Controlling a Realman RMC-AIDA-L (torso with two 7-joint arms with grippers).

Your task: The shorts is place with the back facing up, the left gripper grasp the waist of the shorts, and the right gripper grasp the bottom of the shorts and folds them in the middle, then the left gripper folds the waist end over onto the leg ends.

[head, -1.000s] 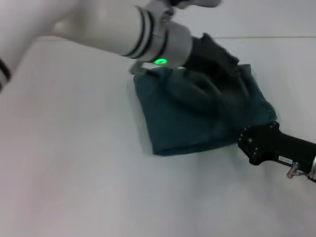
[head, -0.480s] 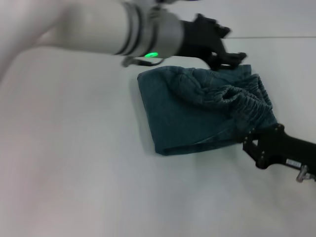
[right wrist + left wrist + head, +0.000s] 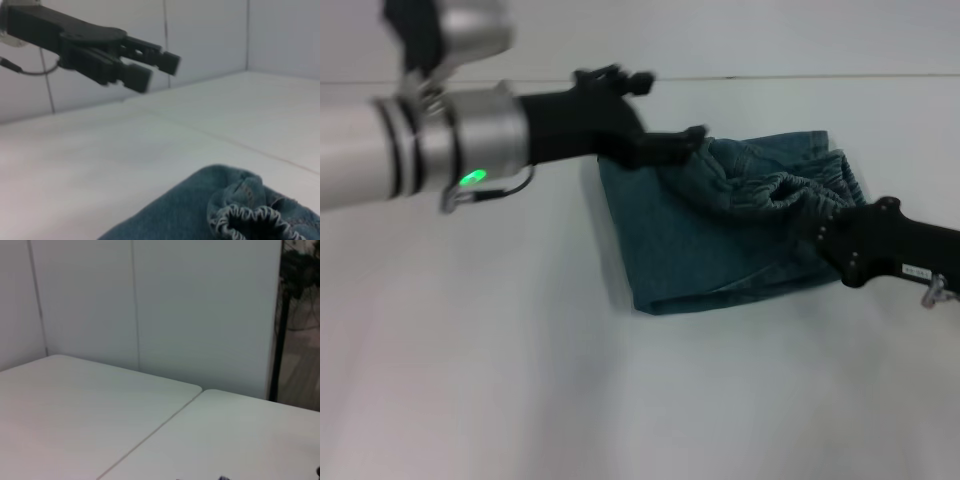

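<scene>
The shorts (image 3: 720,235) lie folded right of centre on the white table (image 3: 520,380), with the ruched waist (image 3: 815,185) bunched on top. The left gripper (image 3: 665,120) hovers at their upper-left corner, fingers wide open and empty. The right gripper (image 3: 817,238) presses their right edge; I cannot tell its grip.

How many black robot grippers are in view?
2. The left gripper hangs open above the far edge of the folded blue-green denim shorts; the right gripper is at their ruched waist.
</scene>
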